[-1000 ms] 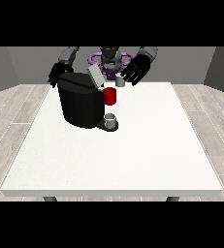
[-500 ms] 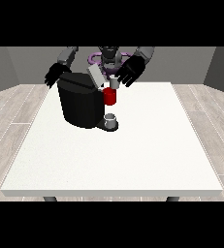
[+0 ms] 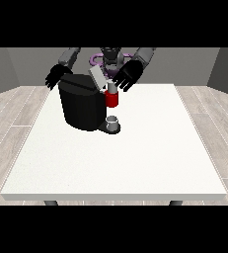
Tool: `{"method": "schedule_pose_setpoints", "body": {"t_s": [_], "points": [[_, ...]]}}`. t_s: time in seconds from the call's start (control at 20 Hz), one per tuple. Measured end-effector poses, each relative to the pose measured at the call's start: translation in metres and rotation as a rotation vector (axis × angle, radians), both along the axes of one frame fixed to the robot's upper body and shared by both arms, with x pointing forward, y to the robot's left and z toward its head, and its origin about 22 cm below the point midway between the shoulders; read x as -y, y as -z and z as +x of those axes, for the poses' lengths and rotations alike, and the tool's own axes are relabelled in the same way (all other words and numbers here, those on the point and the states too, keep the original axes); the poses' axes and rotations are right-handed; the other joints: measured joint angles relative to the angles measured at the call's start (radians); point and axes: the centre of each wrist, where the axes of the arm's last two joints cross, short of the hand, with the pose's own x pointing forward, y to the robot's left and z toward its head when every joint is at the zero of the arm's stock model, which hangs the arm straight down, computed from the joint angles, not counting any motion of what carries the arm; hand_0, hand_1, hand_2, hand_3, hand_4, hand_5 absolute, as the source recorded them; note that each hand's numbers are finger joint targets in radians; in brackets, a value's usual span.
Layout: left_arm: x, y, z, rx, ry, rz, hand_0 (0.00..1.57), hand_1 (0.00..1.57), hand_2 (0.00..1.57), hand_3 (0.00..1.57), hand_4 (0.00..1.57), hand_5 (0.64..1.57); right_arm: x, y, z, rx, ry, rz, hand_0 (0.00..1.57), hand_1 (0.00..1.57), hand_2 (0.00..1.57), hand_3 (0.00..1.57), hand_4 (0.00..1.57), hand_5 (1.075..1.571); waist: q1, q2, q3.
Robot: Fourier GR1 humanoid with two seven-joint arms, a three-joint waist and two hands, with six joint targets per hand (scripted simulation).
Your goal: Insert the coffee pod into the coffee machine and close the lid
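Black and blocky, the coffee machine stands on the white tabletop toward the view's left. We see its grey lid tilted up and open. At its front is a red part, and a small grey cup stands upright below. We can pick out the small grey coffee pod itself, at the top of the red part. One robot hand at the view's right hovers by the lid, fingers spread. Another robot hand at the view's left hangs behind the machine, fingers relaxed.

Black coffee machine, red front, white table.
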Motion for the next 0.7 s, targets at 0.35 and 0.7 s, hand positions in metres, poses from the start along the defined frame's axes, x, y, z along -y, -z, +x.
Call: {"method": "schedule_pose_setpoints", "body": {"t_s": [0.35,0.7], "points": [[0.001,-0.001,0.000,0.013,0.011,0.009,1.19,1.19,1.27,1.20,0.51,1.571,0.008,0.006,-0.003,0.019,0.004,0.011,0.00,0.00,0.00,0.00,0.48,1.571,0.000,0.016,0.0000],[0.005,0.003,0.001,-0.002,0.013,0.022,1.21,1.21,1.26,1.19,0.49,1.571,0.013,0.007,-0.002,0.017,0.014,0.014,0.00,0.00,0.00,0.00,0.44,1.571,0.011,0.014,0.0000]]}}
